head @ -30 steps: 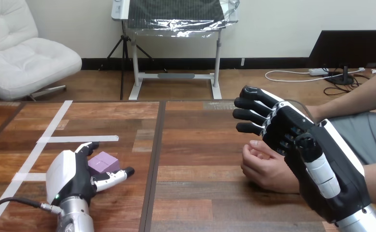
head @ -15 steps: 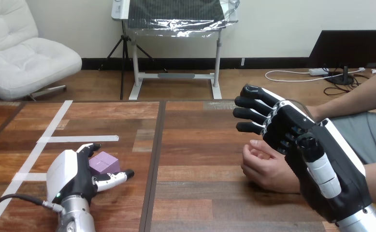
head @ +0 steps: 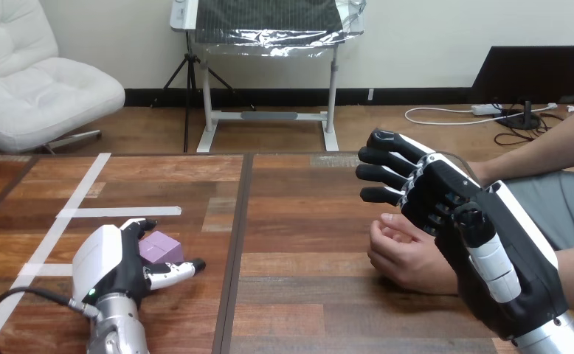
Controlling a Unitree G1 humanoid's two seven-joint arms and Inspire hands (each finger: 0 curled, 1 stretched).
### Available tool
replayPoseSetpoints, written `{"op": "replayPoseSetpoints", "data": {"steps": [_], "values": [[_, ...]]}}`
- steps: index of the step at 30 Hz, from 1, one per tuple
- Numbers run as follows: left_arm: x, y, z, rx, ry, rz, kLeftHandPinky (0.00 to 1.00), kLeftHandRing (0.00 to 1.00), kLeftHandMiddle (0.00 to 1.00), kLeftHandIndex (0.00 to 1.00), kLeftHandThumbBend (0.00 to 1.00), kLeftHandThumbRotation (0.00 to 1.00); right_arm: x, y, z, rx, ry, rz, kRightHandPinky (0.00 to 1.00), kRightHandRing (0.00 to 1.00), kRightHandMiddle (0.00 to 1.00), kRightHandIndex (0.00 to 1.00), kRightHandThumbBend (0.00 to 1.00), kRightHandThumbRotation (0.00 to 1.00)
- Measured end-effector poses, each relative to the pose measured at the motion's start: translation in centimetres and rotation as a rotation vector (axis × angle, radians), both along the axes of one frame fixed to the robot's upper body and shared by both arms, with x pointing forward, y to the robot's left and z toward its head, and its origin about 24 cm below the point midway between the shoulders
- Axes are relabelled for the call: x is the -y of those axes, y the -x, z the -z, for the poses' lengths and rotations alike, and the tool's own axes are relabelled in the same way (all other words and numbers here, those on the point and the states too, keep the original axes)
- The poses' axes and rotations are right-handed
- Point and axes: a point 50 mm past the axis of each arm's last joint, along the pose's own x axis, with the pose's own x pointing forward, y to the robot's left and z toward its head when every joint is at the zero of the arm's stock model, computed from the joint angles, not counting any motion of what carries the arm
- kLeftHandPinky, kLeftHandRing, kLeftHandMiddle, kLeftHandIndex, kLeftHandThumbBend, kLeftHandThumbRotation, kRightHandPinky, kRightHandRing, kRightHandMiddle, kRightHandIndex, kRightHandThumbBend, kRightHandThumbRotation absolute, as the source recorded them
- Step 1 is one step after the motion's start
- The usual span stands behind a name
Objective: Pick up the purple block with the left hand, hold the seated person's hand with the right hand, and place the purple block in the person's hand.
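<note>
Left hand [head: 111, 262], lower left, curls round the one purple block [head: 160, 248]; right hand [head: 483, 243] spreads open over the person's one hand [head: 406, 256].

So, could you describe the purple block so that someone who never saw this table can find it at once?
Look at the left half of the brown wooden table, near the strips of white tape. Close to the front edge lies the robot's black-and-white left hand, and the small purple block sits against its palm side. It is the only purple thing on the table.
</note>
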Motion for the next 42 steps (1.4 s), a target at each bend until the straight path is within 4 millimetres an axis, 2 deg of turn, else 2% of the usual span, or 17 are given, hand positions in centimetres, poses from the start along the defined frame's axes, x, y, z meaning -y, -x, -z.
{"op": "replayPoseSetpoints", "data": {"steps": [9,19,24,32,42], "values": [[0.1,-0.3,-0.1,-0.033,-0.035,0.015,0.81,0.82,0.82,0.79,0.91,0.32,0.0,0.0,0.0,0.002,-0.003,0.000,0.79,0.85,0.86,0.86,0.84,0.85],[0.1,-0.5,-0.2,-0.052,-0.046,0.005,0.77,0.78,0.79,0.78,0.89,0.28,0.0,0.0,0.0,0.002,-0.007,0.001,0.79,0.85,0.86,0.86,0.86,0.84],[0.2,-0.8,-0.5,-0.065,-0.049,0.001,0.73,0.75,0.77,0.77,0.87,0.26,0.0,0.0,0.0,0.003,-0.007,0.001,0.79,0.85,0.86,0.86,0.85,0.84],[0.1,-1.3,-0.9,-0.071,-0.054,-0.002,0.60,0.69,0.72,0.74,0.82,0.21,0.0,0.0,-0.1,0.008,-0.007,0.001,0.79,0.84,0.86,0.86,0.84,0.85],[-0.2,-1.6,-1.3,-0.078,-0.065,-0.013,0.55,0.67,0.71,0.74,0.78,0.15,0.0,0.1,-0.1,0.018,-0.010,0.002,0.78,0.84,0.86,0.85,0.85,0.84]]}}
